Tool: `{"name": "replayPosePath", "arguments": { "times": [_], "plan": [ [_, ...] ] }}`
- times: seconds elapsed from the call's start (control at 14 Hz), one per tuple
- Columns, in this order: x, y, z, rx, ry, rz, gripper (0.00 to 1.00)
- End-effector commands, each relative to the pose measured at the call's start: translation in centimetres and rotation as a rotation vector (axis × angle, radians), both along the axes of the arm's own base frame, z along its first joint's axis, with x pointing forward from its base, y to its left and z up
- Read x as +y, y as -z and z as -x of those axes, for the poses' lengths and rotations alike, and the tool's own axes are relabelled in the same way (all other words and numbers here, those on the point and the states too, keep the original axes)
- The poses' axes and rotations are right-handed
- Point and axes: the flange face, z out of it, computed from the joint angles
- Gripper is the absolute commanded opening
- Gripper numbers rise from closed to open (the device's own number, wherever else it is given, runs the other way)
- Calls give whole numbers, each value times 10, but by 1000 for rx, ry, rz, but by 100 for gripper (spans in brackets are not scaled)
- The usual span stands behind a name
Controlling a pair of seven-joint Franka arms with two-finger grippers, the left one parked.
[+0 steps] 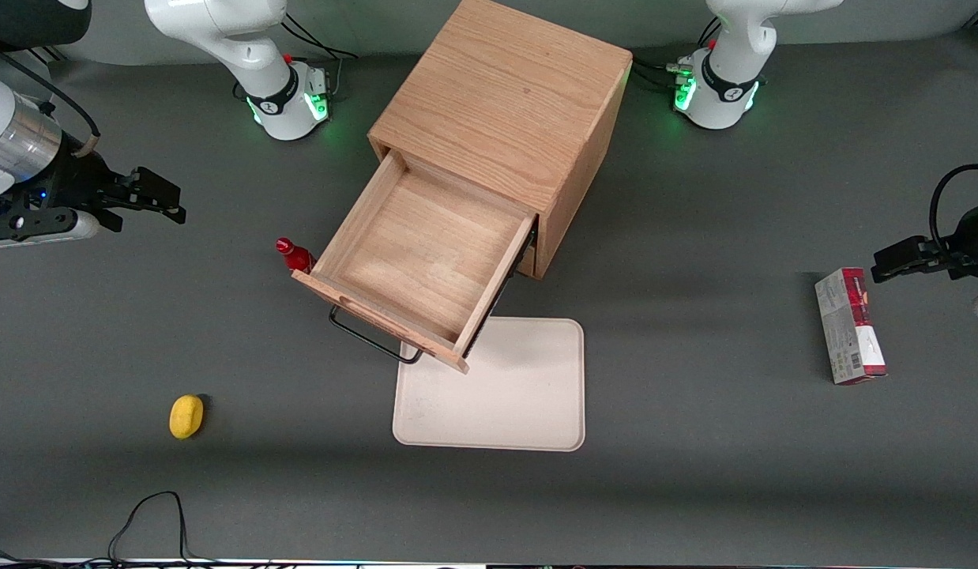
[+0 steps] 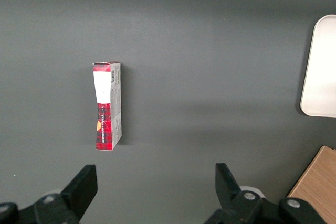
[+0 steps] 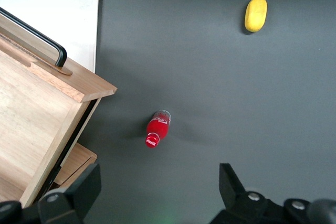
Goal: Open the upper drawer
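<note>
The upper drawer (image 1: pixel 426 253) of the oak cabinet (image 1: pixel 505 103) stands pulled far out, its plain wooden box empty. Its black bar handle (image 1: pixel 370 338) hangs over the edge of a white tray. The wrist view shows the drawer's corner (image 3: pixel 37 114) and the handle (image 3: pixel 37 38). My gripper (image 1: pixel 161 195) hovers toward the working arm's end of the table, well apart from the drawer. It is open (image 3: pixel 157 179), with nothing between its fingers and only bare table below.
A small red bottle (image 1: pixel 294 254) (image 3: pixel 157 128) stands beside the drawer's front corner. A yellow lemon-like object (image 1: pixel 186 416) (image 3: pixel 255 13) lies nearer the front camera. The white tray (image 1: pixel 528 395) lies in front of the cabinet. A red-and-white box (image 1: pixel 850 325) (image 2: pixel 107 106) lies toward the parked arm's end.
</note>
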Motion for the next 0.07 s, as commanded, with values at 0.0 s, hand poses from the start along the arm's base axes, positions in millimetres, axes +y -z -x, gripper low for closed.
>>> {"name": "replayPosePath", "arguments": {
  "times": [0.0],
  "plan": [
    [1, -8, 3, 21, -6, 7, 100]
  ]
}}
